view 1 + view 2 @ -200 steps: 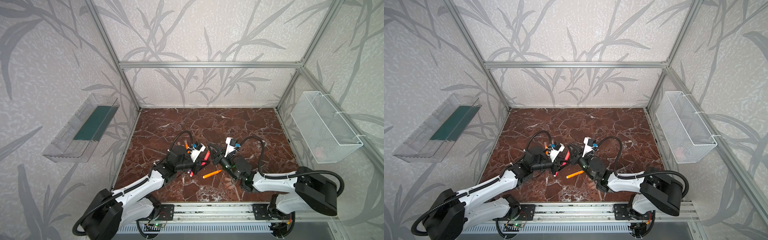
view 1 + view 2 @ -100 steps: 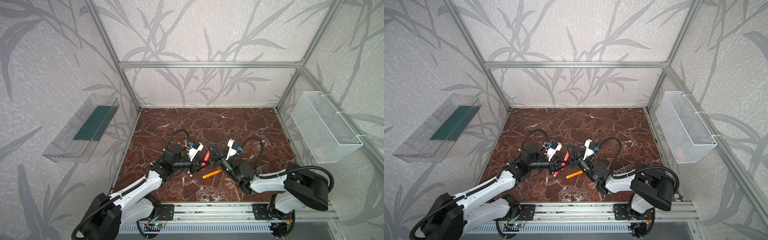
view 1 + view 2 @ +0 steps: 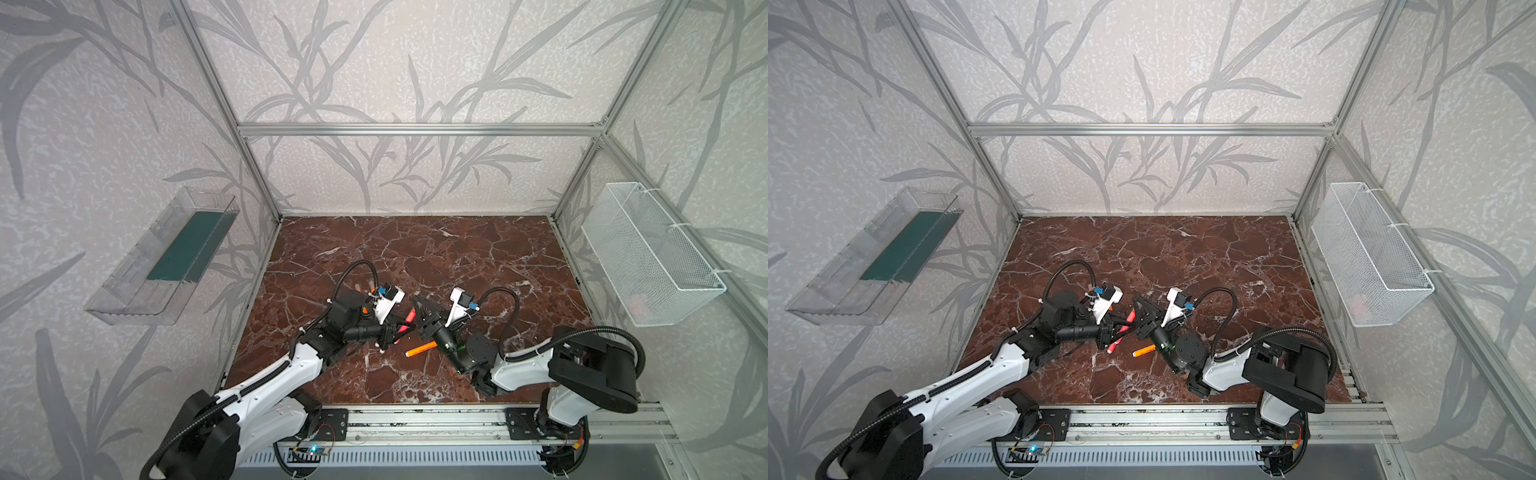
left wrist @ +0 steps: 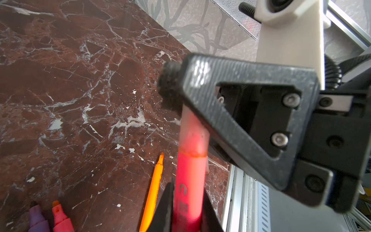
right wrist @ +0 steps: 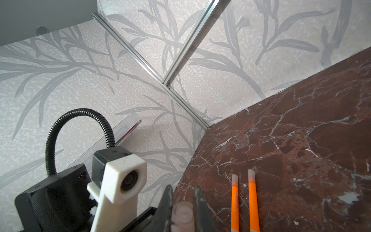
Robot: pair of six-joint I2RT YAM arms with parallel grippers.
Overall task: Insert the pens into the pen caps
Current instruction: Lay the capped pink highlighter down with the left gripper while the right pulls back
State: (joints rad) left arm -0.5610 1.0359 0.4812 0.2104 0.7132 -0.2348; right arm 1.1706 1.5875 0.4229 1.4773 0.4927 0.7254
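Note:
In the left wrist view my left gripper [image 4: 187, 200] is shut on the barrel of a red-pink pen [image 4: 190, 176]. A translucent pen cap [image 4: 192, 132] sits over that pen's tip. My right gripper [image 5: 183, 200] is shut on this cap [image 5: 183, 215]. In both top views the two grippers [image 3: 395, 330] [image 3: 417, 305] meet at the front middle of the table, with the pen [image 3: 1130, 315] between them. An uncapped orange pen [image 3: 420, 350] lies just in front. Two capped orange pens [image 5: 234, 202] [image 5: 253, 200] lie side by side. A purple pen [image 4: 38, 219] and another red-pink pen [image 4: 60, 219] lie uncapped.
The table is dark red marble [image 3: 415, 249]. A white wire basket [image 3: 648, 257] hangs on the right wall. A clear tray [image 3: 166, 257] hangs on the left wall. An aluminium rail [image 3: 415, 415] runs along the front edge.
The right arm's elbow has swung slightly left and the left wrist has shifted a little. Both grippers stay shut, with the red-pink pen still between them.

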